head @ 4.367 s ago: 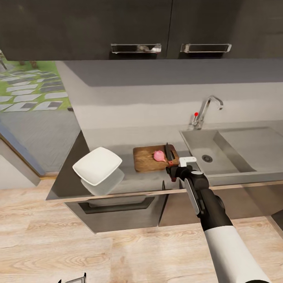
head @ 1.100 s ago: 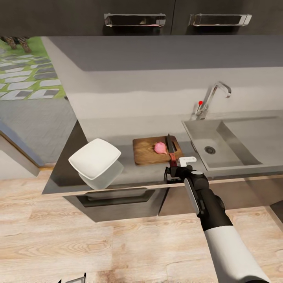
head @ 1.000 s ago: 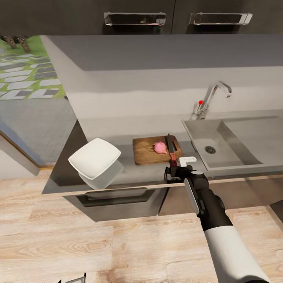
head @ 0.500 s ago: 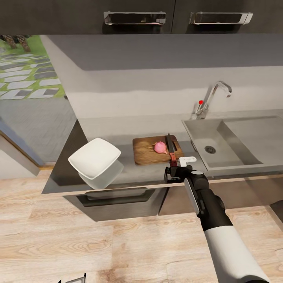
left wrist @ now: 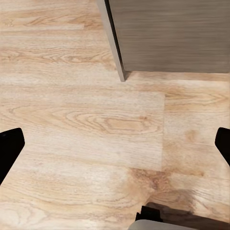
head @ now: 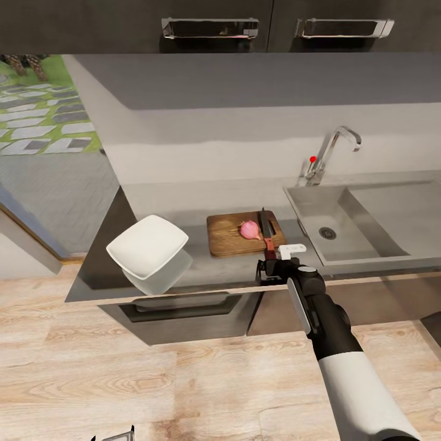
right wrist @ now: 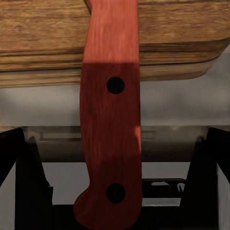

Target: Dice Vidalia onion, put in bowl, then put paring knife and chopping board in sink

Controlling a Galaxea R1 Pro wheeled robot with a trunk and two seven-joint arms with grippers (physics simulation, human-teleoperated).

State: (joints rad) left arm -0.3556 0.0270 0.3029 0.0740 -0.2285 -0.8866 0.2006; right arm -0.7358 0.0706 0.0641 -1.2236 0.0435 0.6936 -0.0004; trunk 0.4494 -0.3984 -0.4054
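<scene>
Right tool (head: 274, 267) sat spread open, red knife (right wrist: 112, 120) handle between fingers, ungripped. Board (head: 236, 239) with onion (head: 249, 229) just beyond. Left tool (left wrist: 115, 143) open over floor (left wrist: 86, 120).

On the surface (head: 202, 278), the bowl (head: 147, 245) lies left of the chopping board (head: 228, 242); the onion (head: 249, 229) and paring knife (head: 266, 228) rest on the board, the sink (head: 349, 228) to its right.

Grainy brown wood for chopping board (head: 242, 234), red stained wood on paring knife (right wrist: 111, 120) handle, glossy white bowl (head: 147, 245), reflective grey surface (head: 202, 269), brushed steel sink (head: 343, 228).
</scene>
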